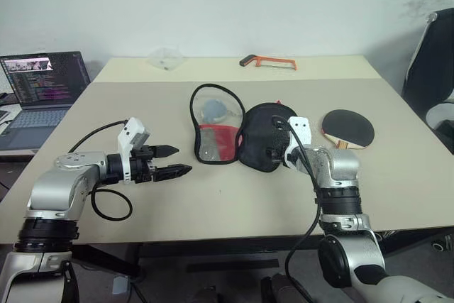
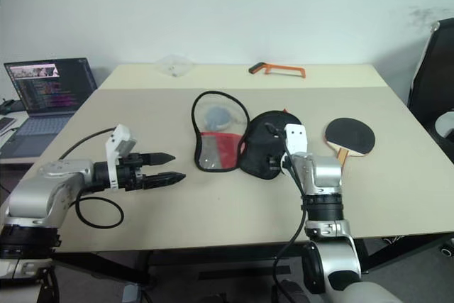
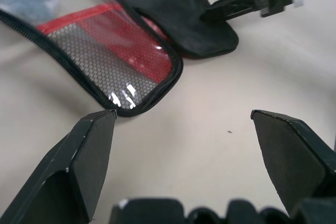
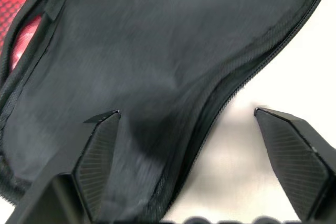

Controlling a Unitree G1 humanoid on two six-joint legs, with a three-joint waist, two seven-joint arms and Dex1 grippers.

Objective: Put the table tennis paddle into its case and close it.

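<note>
The case lies unzipped and spread flat at mid table. Its left half (image 1: 213,129) has a clear panel and red mesh, and its right half (image 1: 261,133) is black fabric. The table tennis paddle (image 1: 349,127) rests black face up just right of the case, handle toward me. My right gripper (image 4: 187,112) is open at the near edge of the black half, one finger over the fabric, the other over bare table, with the zipper rim (image 4: 231,90) between them. My left gripper (image 1: 183,160) hovers open left of the case, near the mesh corner (image 3: 123,85), holding nothing.
An orange-framed hacksaw (image 1: 269,62) and a crumpled clear bag (image 1: 167,58) lie at the table's far edge. An open laptop (image 1: 42,90) stands on a side desk to the left. A dark chair (image 1: 433,69) stands at the right. The near part of the tabletop (image 1: 227,204) is bare.
</note>
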